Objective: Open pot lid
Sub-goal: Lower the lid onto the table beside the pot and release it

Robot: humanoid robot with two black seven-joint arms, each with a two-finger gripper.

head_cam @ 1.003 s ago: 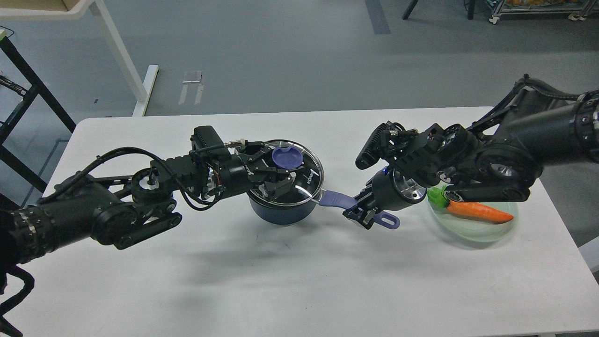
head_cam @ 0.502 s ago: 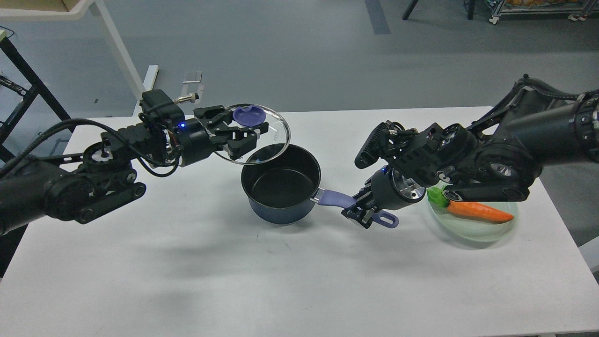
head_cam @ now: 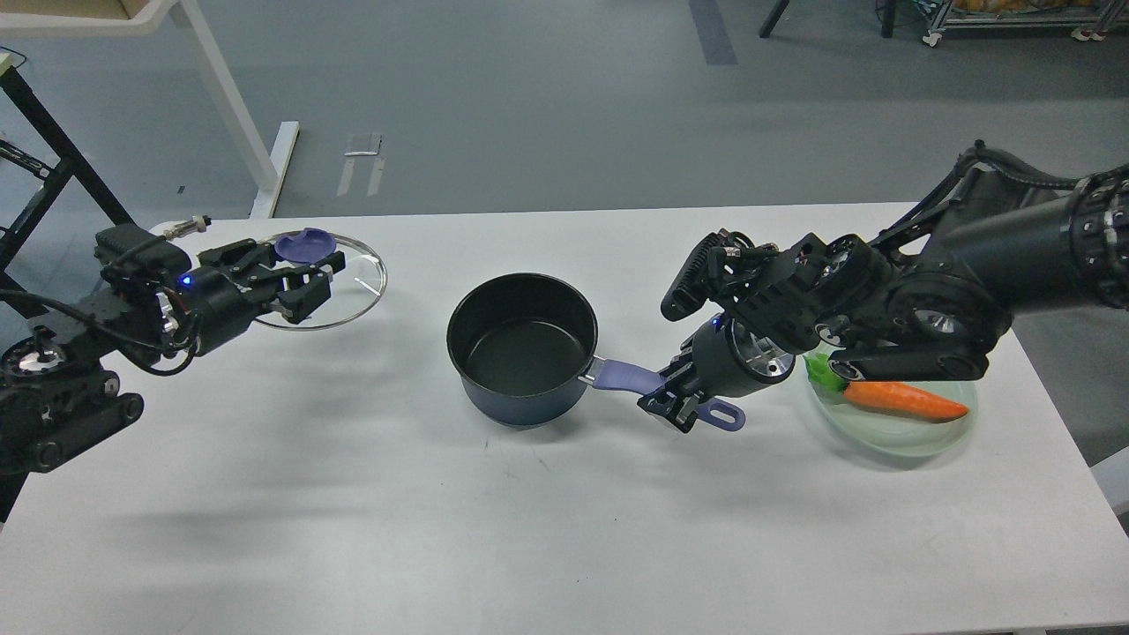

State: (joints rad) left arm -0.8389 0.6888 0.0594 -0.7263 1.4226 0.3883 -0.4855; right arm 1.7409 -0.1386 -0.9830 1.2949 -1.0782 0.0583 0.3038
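Two arms share the work: the left gripper (head_cam: 304, 273), jaws clenched on the lid (head_cam: 322, 280), has carried it far left, well apart from the pot (head_cam: 520, 348). Right gripper (head_cam: 677, 404) grasps the handle (head_cam: 622, 377). Lid only needs setting on the table (head_cam: 529, 529).

A wide white rectangular table (head_cam: 547, 529) fills most of the view. Near its right side lies a pale green round plate (head_cam: 891, 437), and on the plate rests an orange carrot (head_cam: 900, 399) with a bright green leafy top (the top points to the left). Behind the table is a grey floor (head_cam: 564, 115).
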